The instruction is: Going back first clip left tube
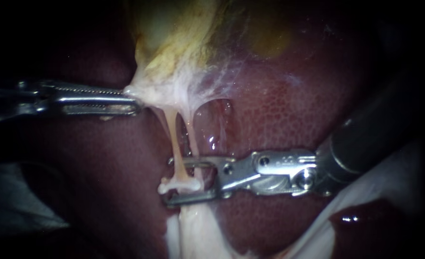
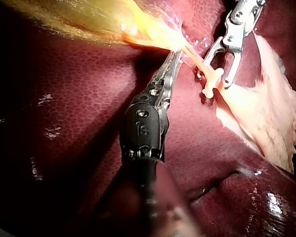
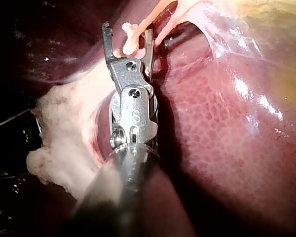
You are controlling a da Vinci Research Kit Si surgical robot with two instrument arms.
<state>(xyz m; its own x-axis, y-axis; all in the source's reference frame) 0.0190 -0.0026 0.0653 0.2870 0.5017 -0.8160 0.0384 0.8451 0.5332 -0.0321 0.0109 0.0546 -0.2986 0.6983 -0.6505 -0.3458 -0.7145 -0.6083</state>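
Nearest the lens, at 6 o'clock in the endoscope view, lies a ragged flap of white fatty tissue [image 1: 198,230]. Just above it the right instrument [image 1: 170,181], a silver hinged tip on a dark shaft entering from 3 o'clock, has its claw wide open, gripping nothing. Between the two halves sits a small pale clip [image 1: 180,183], set across the lower end of the left tube [image 1: 173,134], a thin, peach-coloured strand drawn taut. A second strand runs just beside it toward 3 o'clock.

Farther back, at 9 o'clock, the left instrument [image 1: 135,98], slim, silver and toothed, has its claw closed on the white tissue at the neck of the yellow-green gallbladder [image 1: 174,33], which fills 12 o'clock. Dark red, mottled liver [image 1: 279,110] lies behind everything.

The tube looks soft, wet and easily torn; the clip is small and stiff, and I judge a sideways nudge could shift it. Neither should be grasped now. The right claw probably needs to back out along its own shaft, open enough to clear the clip.
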